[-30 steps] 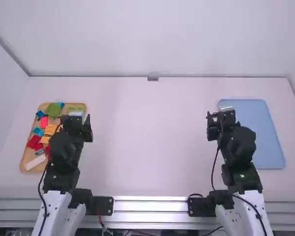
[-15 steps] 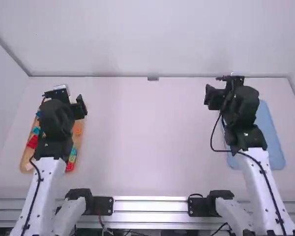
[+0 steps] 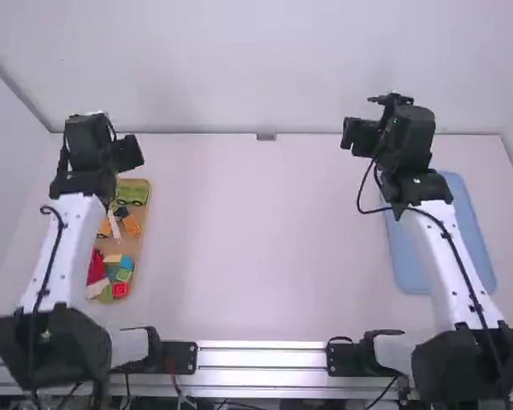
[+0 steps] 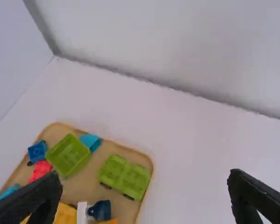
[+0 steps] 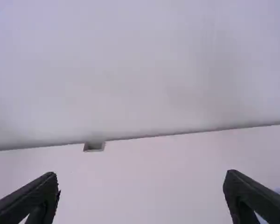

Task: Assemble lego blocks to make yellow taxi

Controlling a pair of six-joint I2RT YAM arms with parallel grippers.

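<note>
Holds the left black two-finger gripper (image 3: 90, 128) raised at the far left corner of the white worktop (image 3: 256, 239), with fingers spread wide. Holds the right black two-finger gripper (image 3: 395, 104) raised by the worktop's far edge, toward the far right corner, likewise with fingers set well apart.

Keeps the taxi's blocks in a rounded, tan, wood-coloured tray (image 4: 135, 154) by the worktop's left edge. Has, at the tray's far left corner, an open lime-green plastic block (image 4: 68, 155), and just beside it, by the far edge, a light-blue plastic block (image 4: 91, 141). Has a dark-wheeled green plastic base (image 4: 124, 176) at the far right corner.

Has a blue plastic block (image 4: 37, 151) at the left edge, near a bright red plastic block (image 4: 40, 170). Shows, farther in, a yellow-orange plastic block (image 4: 65, 214) beside a narrow white piece (image 4: 82, 212), with a dark-blue piece (image 4: 100, 211) next to that. Bears, toward the tray's near right corner, a square red plastic block (image 3: 120, 290) and a small green plastic block (image 3: 124, 275).

Carries a flat light-blue tray (image 3: 474, 231) on the worktop by the right edge.
</note>
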